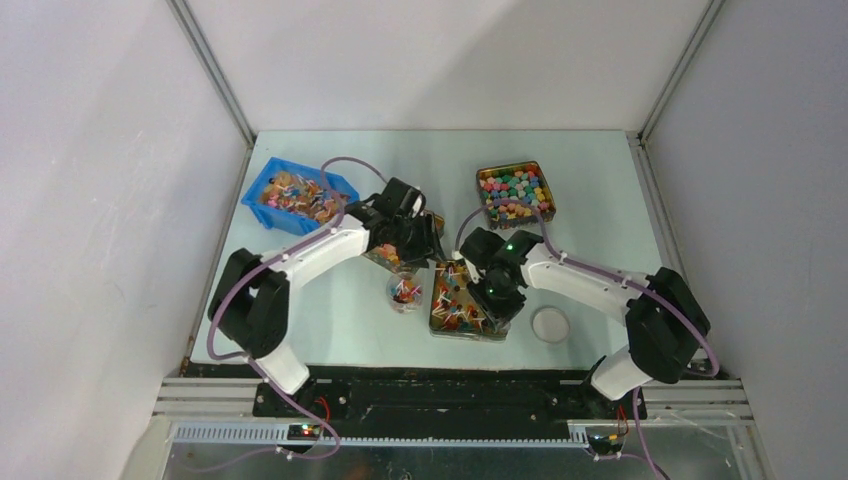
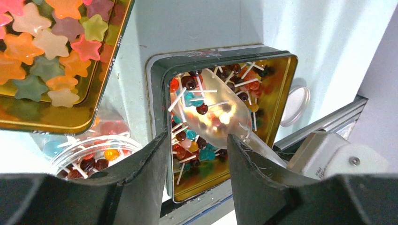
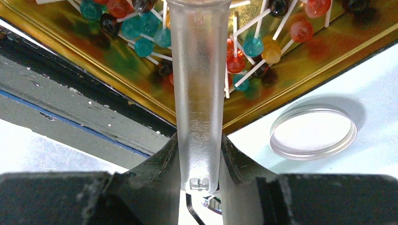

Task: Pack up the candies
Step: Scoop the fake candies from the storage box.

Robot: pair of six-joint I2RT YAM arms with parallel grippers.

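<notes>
The candies are small lollipops with white sticks, lying in a gold-lined rectangular tin near the table's front; they also show in the left wrist view and the right wrist view. My right gripper is shut on the handle of a clear plastic spoon, whose bowl lies among the candies in the tin. A small clear jar holding some candies stands just left of the tin. My left gripper is open and empty, above and behind the jar.
A tin of star-shaped sweets lies under the left gripper. A round jar lid lies right of the lollipop tin. A tin of coloured sweets is at the back right and a blue bin at the back left.
</notes>
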